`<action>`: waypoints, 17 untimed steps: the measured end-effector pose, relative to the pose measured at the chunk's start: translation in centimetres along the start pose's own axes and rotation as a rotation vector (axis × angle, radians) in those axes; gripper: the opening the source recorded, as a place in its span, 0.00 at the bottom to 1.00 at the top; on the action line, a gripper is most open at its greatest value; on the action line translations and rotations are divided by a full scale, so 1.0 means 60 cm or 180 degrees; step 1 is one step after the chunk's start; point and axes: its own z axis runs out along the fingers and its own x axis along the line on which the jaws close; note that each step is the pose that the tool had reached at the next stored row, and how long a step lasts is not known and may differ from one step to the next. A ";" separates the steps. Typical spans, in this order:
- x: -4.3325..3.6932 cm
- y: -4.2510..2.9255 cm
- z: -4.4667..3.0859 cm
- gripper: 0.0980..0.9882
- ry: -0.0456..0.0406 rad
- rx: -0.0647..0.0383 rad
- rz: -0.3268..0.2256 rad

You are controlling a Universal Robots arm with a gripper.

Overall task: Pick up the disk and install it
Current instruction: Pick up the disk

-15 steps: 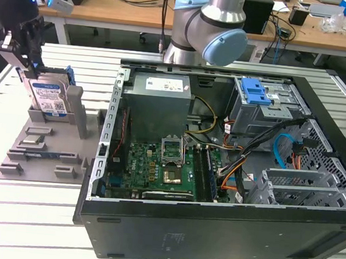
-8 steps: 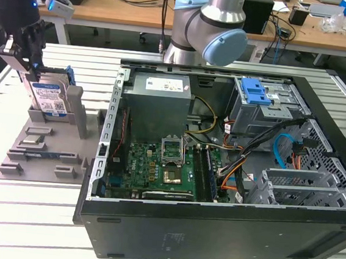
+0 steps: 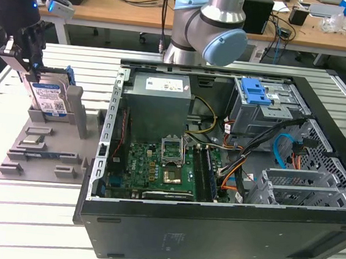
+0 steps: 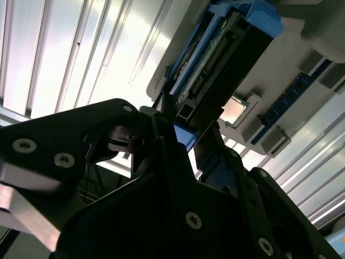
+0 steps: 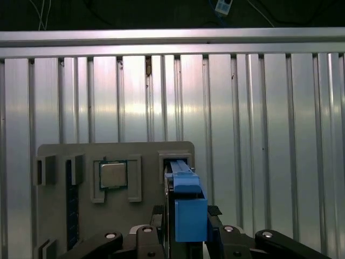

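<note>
1. Counted: one hand [image 3: 32,67], one disk [image 3: 48,100], one grey holder tray [image 3: 38,160] and one open computer case [image 3: 212,231], all on the bench [image 3: 29,220].
2. The disk was a silver slab with a blue-and-white label and blue side rails. It stood upright in a holder tray slot, at the exterior view's left.
3. The hand was clenched on the disk's upper edge.

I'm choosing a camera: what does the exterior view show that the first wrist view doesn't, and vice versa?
Exterior view: the open black computer case, green motherboard and grey box-shaped power supply. First wrist view: the blue rail of the flat silver labelled disk, seen end-on. Both: that disk standing in the grey plastic tray, the hand at it.
</note>
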 end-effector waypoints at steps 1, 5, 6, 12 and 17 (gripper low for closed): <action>0.000 0.000 0.000 0.36 0.0000 0.0000 0.0000; 0.000 0.000 0.000 0.36 0.0000 0.0000 0.0000; 0.000 0.000 0.001 0.36 0.0001 0.0001 0.0000; 0.000 -0.001 0.016 0.36 0.0004 0.0000 -0.0007; 0.000 -0.001 0.016 0.36 0.0004 0.0000 -0.0007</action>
